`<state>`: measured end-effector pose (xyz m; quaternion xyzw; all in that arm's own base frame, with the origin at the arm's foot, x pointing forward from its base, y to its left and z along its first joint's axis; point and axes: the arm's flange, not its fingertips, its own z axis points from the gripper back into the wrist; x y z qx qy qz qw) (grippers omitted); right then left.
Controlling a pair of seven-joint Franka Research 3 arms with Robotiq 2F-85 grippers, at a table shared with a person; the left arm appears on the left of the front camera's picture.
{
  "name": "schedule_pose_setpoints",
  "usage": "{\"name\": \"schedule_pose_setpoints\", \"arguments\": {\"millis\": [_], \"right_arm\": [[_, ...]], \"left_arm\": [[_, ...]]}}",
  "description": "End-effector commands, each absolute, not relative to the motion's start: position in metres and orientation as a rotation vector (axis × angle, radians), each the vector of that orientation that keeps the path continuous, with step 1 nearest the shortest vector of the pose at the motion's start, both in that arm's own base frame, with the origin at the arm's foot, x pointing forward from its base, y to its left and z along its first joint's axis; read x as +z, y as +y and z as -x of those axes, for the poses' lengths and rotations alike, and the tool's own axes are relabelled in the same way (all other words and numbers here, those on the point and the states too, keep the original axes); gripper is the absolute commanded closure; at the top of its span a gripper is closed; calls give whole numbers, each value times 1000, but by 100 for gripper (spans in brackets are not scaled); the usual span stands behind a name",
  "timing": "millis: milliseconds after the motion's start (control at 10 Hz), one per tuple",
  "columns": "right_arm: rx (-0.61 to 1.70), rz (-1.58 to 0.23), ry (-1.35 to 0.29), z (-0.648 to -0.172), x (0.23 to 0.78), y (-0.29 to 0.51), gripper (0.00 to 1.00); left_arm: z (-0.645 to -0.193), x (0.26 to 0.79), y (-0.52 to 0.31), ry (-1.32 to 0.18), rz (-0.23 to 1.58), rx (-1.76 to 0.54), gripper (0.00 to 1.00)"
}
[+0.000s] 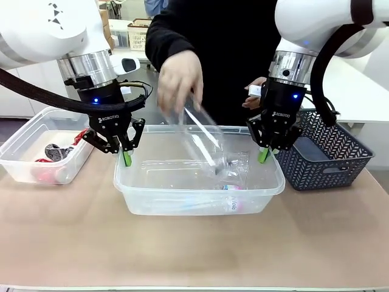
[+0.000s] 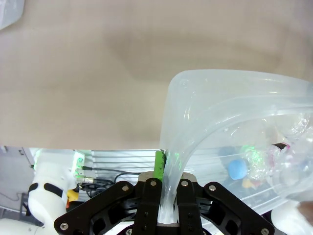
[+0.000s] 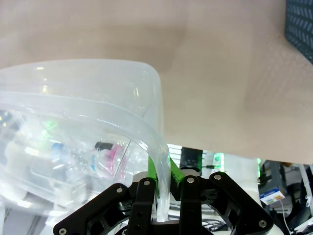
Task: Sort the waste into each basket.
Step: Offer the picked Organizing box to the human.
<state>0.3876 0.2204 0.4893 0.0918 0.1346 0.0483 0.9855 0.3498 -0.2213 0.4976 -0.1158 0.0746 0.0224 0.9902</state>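
Note:
A clear basket is held up above the table, holding clear bottles with pink-purple labels. My left gripper is shut on its left rim, and my right gripper is shut on its right rim. In the left wrist view my left gripper pinches the rounded rim of the basket. My right gripper likewise clamps the basket in the right wrist view. A person's blurred hand holds a clear bottle over the basket. A second clear basket at the left holds red and silver cans.
A dark grey mesh basket stands at the right, close behind my right gripper. The person's other hand is near my right wrist. Bare tan table lies in front of the baskets.

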Motion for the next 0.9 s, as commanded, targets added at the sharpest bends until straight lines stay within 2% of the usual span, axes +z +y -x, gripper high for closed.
{"name": "schedule_pose_setpoints", "arguments": {"millis": [0, 800], "right_arm": [[101, -196, 267, -385, 493, 221, 95], [101, -196, 267, -385, 493, 221, 95]], "left_arm": [[-347, 499, -219, 141, 236, 50, 96], [-347, 499, -219, 141, 236, 50, 96]]}}
